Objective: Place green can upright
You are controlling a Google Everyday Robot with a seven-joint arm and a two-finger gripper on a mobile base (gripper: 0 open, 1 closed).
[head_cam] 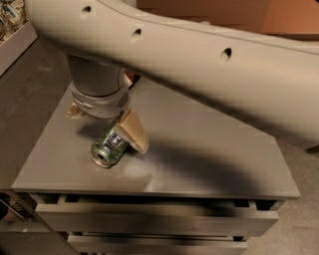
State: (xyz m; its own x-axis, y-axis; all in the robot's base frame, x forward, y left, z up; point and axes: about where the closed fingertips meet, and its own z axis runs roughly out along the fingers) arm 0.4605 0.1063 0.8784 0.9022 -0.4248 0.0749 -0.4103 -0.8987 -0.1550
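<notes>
The green can (pixel 108 148) lies on its side on the grey table top (pixel 209 159), near the front left, with its open silver end facing the front edge. My gripper (pixel 103 122) hangs right over the can's far end, fingers spread. One tan finger (pixel 132 131) rests beside the can on its right. The other finger (pixel 74 111) shows only as a tip at the left, behind the wrist. The can is not lifted. My large arm fills the top of the view and hides the back of the table.
The table has drawers (pixel 149 219) under its front edge. A pale box (pixel 15 35) with items stands at the far left beyond the table. A brown cardboard surface (pixel 279 15) shows at the back right. A dark counter top lies to the left.
</notes>
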